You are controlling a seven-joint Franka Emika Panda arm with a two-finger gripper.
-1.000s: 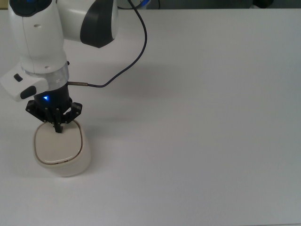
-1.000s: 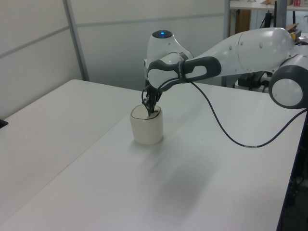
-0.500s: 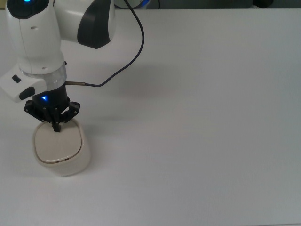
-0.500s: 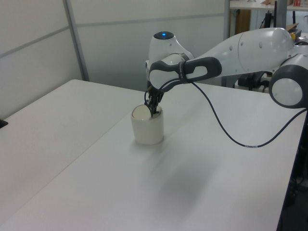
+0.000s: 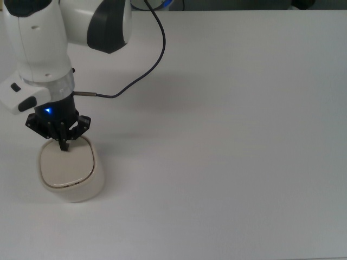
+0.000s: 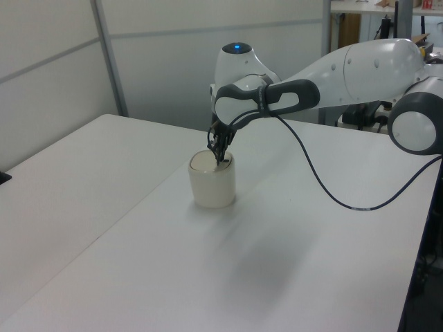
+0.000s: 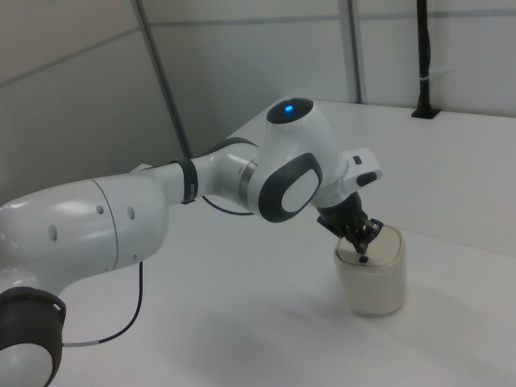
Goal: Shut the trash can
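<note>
— Movement first: what do we make of the pincer (image 5: 64, 146) since a second back?

— We see it drift slightly toward the top view's left and upward, along with the arm (image 5: 40, 51) above it. The tips sit at the far edge of the lid (image 5: 65, 165), the edge nearest the arm's wrist. The fingers look drawn together into one dark point; we see no gap between them and nothing held.

— And the trash can (image 6: 212, 181)?

— It stands directly under the pincer, upright on the table (image 5: 244, 135). A second ago, in the left view, the lid looked tipped up a little on one side; now it lies flat and level with the rim. We judge the closing to be done or very nearly so, and the slight drift of the pincer reads as easing off.

— Anything inside the can?

— We cannot tell; the lid covers the opening in all three views. In the right view the pincer tips touch or sit just above the lid's top.

— Anything near the pincer besides the can?

— Only the dark cable (image 5: 146, 70) trailing from the wrist across the table, well apart from the can.
</note>
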